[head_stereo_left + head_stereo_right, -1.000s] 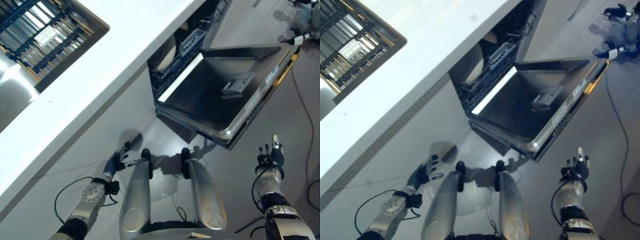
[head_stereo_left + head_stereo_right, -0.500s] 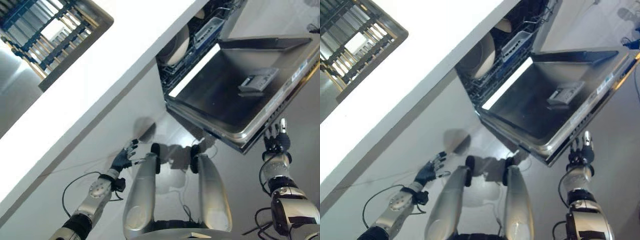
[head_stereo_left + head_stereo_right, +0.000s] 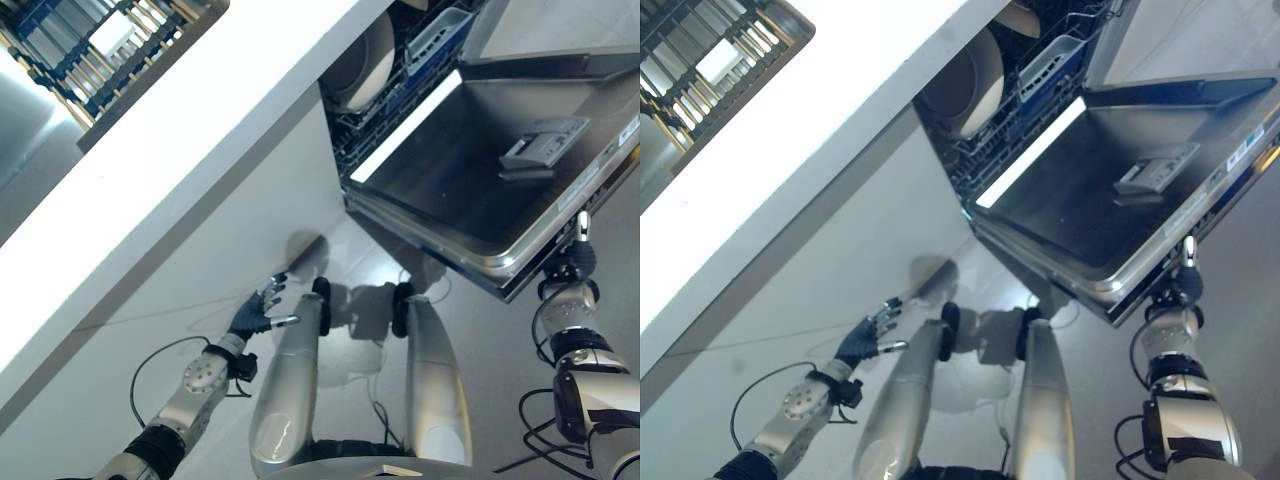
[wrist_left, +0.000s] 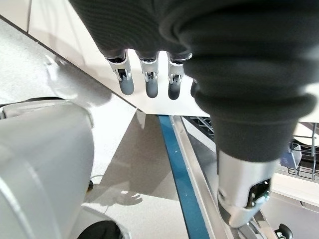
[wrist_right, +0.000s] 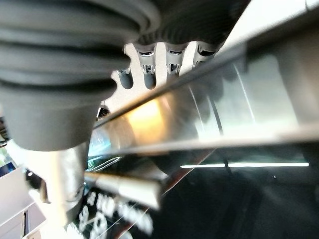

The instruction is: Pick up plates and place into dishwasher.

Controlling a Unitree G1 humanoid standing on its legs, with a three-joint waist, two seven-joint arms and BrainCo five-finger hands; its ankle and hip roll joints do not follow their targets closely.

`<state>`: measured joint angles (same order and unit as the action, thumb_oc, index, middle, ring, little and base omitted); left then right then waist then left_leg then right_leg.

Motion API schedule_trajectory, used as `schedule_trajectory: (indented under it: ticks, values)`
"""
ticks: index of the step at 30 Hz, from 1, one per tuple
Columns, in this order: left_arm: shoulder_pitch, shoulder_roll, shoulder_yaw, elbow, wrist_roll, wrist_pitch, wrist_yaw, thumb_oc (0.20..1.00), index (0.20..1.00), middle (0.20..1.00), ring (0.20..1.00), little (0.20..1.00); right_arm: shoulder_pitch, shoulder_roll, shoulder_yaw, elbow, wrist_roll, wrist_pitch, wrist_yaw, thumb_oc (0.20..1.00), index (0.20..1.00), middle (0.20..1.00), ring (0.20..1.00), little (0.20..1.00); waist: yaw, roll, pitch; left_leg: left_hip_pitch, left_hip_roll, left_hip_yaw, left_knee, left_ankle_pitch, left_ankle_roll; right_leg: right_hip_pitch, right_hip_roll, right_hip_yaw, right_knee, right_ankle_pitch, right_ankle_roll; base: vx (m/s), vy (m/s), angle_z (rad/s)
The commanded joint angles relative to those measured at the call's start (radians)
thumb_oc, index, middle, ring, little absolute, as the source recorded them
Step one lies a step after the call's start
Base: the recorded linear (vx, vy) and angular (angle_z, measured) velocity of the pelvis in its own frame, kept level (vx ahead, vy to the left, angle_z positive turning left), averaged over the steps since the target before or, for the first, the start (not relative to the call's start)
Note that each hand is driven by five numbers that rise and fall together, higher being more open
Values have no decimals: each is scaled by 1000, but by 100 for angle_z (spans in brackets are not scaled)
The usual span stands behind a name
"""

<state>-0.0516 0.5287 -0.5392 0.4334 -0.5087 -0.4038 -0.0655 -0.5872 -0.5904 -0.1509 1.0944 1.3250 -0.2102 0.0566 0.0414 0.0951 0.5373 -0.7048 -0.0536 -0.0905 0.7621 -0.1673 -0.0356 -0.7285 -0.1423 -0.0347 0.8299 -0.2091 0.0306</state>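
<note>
inside the dishwasher (image 3: 520,190), a plate (image 3: 368,55) already sits in the rack (image 3: 1025,90). its door hangs open. both the left hand (image 3: 258,315) and the right hand (image 3: 575,262) are spread wide, holding nothing. maybe more plates are left.

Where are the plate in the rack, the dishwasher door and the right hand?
plate (image 3: 368,62): left eye view, on its pale face, standing in the rack.
dishwasher door (image 3: 455,185): left eye view, on the steel inner panel.
right hand (image 3: 574,262): left eye view, on the dark back, below the door's edge.
</note>
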Motion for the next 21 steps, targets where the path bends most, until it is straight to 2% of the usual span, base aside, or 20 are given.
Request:
schedule_trajectory:
  ticks: [1, 6, 11, 17, 21]
  values:
    - [14, 28, -24, -86, -44, -46, 14, 1000, 1000, 1000, 1000, 1000, -61, -78, 20, 58, -62, 29, -30, 1000, 1000, 1000, 1000, 1000, 23, 25, -17, -23, -15, 31, 38, -44, 89, 37, -9, -25, -31, 47, -18, 3, 16, 3]
    - [6, 33, -40, -112, -47, -26, 30, 1000, 1000, 1000, 1000, 1000, -118, -84, 37, 87, -86, 29, -14, 1000, 1000, 1000, 1000, 1000, 34, 34, -17, -30, -19, 30, 49, -48, 89, 29, -13, -28, -18, 42, -19, 0, 3, 1]
    - [17, 27, -37, -129, -42, -6, 34, 1000, 1000, 1000, 1000, 1000, -166, -64, 66, 23, -153, -5, -37, 1000, 1000, 1000, 1000, 1000, 42, 36, -17, -15, -23, 24, 38, -45, 83, 43, -12, -29, -20, 37, -21, 0, 0, 0]
    - [29, 17, -38, -127, -38, -6, 36, 1000, 1000, 1000, 1000, 1000, -252, -38, 112, -70, -210, -18, -128, 1000, 1000, 1000, 1000, 1000, 57, 34, -17, 32, -28, 13, -7, -31, 75, 94, -8, -38, -55, 37, -24, 6, 8, -1]
    - [31, 15, -42, -122, -45, 8, 41, 1000, 1000, 1000, 1000, 1000, -340, -44, 142, -79, -262, 8, -198, 1000, 1000, 1000, 1000, 1000, 73, 39, -19, 57, -35, 7, -21, -27, 71, 130, -9, -51, -72, 34, -30, 28, 31, 3]
